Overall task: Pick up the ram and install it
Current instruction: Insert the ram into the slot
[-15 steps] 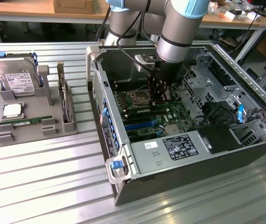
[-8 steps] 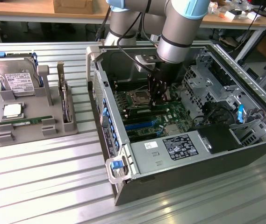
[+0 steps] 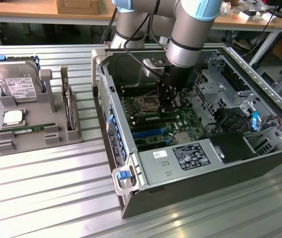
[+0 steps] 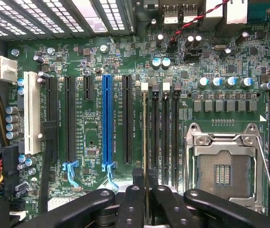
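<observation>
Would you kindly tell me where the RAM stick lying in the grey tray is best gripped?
Probably mid-length, from straight above, pinching the RAM stick across its thin board: the grey tray has blocks that cradle both ends, leaving the middle exposed.

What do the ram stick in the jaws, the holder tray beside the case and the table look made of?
The ram, seen edge-on above the slots: likely green circuit board, a thin, pale edge.
The holder tray: matte grey, thick blocky walls, probably moulded or printed plastic.
The table: ribbed silver slats with bright sheen, apparently aluminium.
The gripper, jaws closed on the ram: black, semi-gloss, plastic or coated metal.
</observation>
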`<state>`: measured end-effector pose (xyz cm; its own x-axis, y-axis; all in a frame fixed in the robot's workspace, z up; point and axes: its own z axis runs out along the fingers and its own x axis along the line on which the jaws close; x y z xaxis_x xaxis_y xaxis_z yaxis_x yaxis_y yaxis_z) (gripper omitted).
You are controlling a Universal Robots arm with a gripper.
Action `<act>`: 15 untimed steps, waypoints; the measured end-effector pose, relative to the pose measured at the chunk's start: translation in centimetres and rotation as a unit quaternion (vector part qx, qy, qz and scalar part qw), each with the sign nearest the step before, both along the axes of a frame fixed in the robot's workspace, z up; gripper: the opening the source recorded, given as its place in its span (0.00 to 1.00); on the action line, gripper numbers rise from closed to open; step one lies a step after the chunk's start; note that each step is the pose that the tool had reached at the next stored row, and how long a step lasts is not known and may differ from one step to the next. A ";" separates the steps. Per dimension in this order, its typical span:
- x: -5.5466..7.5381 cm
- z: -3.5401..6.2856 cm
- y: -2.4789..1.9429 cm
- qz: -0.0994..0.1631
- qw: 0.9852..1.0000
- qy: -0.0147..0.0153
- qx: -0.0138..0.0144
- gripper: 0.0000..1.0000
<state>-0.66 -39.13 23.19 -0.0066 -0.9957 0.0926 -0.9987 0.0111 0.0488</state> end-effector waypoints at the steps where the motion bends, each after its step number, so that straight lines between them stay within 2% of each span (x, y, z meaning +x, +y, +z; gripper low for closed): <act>1: 0.0 0.25 0.02 0.000 1.000 0.000 0.001 0.13; 2: 0.0 0.41 0.00 0.000 1.000 0.000 0.000 0.13; 12: 0.0 0.15 0.03 0.000 1.000 0.000 0.000 0.13; 15: 0.0 0.35 0.03 0.000 1.000 0.000 -0.001 0.13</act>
<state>-0.69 -39.10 23.54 -0.0064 -0.9956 0.0937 -0.9988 0.0110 0.0487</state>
